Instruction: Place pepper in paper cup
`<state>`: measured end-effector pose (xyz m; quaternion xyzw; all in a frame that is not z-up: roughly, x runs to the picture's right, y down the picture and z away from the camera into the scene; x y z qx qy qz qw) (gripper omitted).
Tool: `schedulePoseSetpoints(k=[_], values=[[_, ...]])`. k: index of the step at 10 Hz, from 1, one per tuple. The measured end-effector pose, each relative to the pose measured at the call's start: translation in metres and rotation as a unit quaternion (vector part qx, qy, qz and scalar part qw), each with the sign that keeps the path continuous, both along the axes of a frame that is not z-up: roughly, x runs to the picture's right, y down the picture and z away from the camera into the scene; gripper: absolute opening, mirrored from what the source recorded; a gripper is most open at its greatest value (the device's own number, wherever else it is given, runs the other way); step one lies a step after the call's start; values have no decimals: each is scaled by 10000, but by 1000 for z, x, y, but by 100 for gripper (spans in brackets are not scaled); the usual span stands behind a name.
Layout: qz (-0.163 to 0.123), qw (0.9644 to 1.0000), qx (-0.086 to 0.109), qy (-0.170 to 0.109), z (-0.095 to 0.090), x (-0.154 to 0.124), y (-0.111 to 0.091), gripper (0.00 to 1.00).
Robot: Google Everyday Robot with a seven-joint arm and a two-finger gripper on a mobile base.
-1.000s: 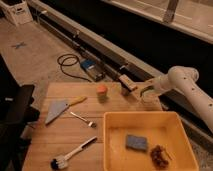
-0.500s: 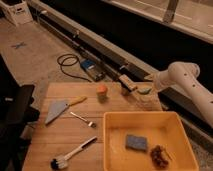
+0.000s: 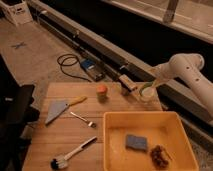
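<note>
The white arm (image 3: 187, 70) enters from the right edge and reaches left over the far right corner of the wooden table (image 3: 60, 135). The gripper (image 3: 150, 86) hangs directly above the paper cup (image 3: 146, 93), which stands upright on the table near that corner, just beyond the far rim of the yellow bin (image 3: 112, 145). A patch of green, taken to be the pepper (image 3: 146, 89), shows at the mouth of the cup right under the gripper. It cannot be told whether the pepper is gripped or lies loose in the cup.

The orange-topped cylinder (image 3: 102, 91) stands upright to the left of the cup, well apart from it. Between them, at the far table edge, sits a small dark block (image 3: 127, 83). The yellow-handled spatula (image 3: 62, 106) lies flat on the left part of the table, with the small fork (image 3: 83, 119) just in front of it. A brush (image 3: 72, 153) with a black and white handle lies near the front edge.

Inside the bin lie a blue-grey sponge (image 3: 136, 142) and a brown clump (image 3: 159, 156), near each other but apart. A black cable (image 3: 70, 67) is coiled on the floor beyond the table.
</note>
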<state>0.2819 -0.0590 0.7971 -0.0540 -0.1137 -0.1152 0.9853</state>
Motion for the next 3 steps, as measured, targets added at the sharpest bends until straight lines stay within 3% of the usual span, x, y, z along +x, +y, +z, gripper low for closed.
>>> schedulePoseSetpoints(k=[3], values=[[9, 10000, 41, 86, -9, 6, -3, 62]])
